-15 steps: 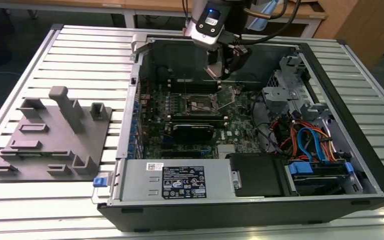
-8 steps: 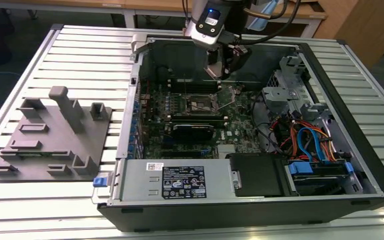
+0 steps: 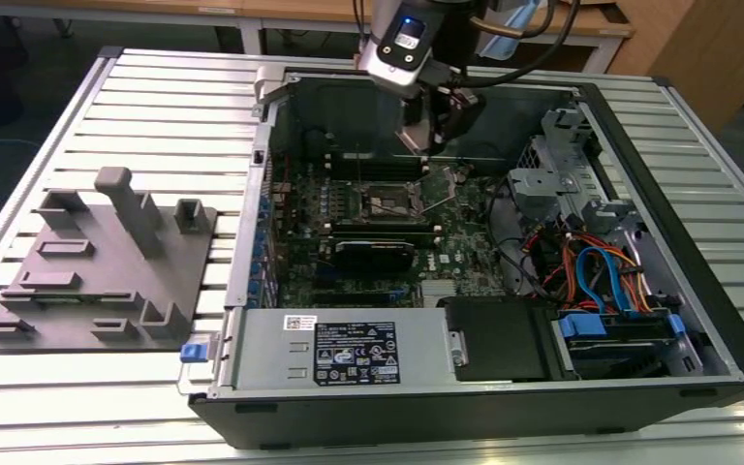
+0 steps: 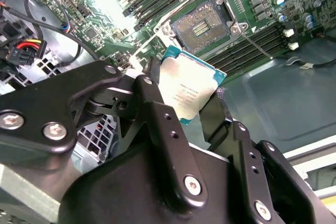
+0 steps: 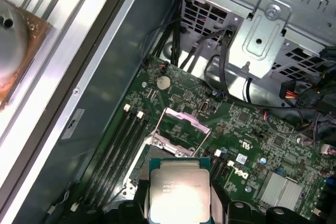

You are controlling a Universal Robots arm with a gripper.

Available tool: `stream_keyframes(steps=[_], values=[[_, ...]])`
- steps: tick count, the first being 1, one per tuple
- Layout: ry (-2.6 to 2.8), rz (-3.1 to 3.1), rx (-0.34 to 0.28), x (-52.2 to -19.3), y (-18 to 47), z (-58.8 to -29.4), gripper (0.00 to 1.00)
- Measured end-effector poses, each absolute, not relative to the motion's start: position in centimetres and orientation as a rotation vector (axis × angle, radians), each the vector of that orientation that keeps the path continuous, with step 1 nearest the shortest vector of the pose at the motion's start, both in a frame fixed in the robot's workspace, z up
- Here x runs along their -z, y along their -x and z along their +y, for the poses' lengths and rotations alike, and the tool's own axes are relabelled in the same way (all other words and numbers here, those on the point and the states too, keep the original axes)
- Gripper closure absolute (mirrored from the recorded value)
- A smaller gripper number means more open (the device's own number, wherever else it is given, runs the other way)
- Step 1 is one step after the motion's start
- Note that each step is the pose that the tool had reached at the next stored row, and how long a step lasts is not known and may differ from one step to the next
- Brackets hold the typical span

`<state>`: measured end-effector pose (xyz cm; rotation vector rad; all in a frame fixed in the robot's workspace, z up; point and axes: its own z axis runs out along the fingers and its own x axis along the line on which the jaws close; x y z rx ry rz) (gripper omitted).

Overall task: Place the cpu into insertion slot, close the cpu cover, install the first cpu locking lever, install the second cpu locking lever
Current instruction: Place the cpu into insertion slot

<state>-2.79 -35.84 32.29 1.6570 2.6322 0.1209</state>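
Observation:
My gripper (image 4: 184, 104) is shut on the cpu (image 4: 186, 88), a small square chip with a silver-grey top and a teal edge, pinched between two black fingers (image 4: 152, 103). It hangs above the motherboard, apart from the insertion slot (image 4: 202, 24), whose dark contact field lies bare inside a silvery rim. In the first wrist view the cpu (image 5: 179, 190) sits in the gripper (image 5: 180, 204) just short of the insertion slot (image 5: 177, 134); the cpu cover (image 5: 185, 120) looks swung open at its edge. In the exterior view the gripper (image 3: 434, 131) hovers over the case, behind the insertion slot (image 3: 391, 201).
The open computer case (image 3: 682, 291) lies on a slatted metal table (image 3: 152, 97). Black memory slots (image 4: 252, 43) flank the socket. A drive cage (image 5: 268, 30) and cable bundles (image 3: 592, 271) crowd the exterior view's right. A grey fixture block (image 3: 101, 262) stands at the exterior view's left.

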Motion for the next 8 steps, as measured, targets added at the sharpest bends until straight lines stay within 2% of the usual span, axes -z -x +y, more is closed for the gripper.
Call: stream_keyframes(steps=[8], values=[[-1.784, 2.543, -0.118, -32.13, 2.79, -35.70, 0.46]])
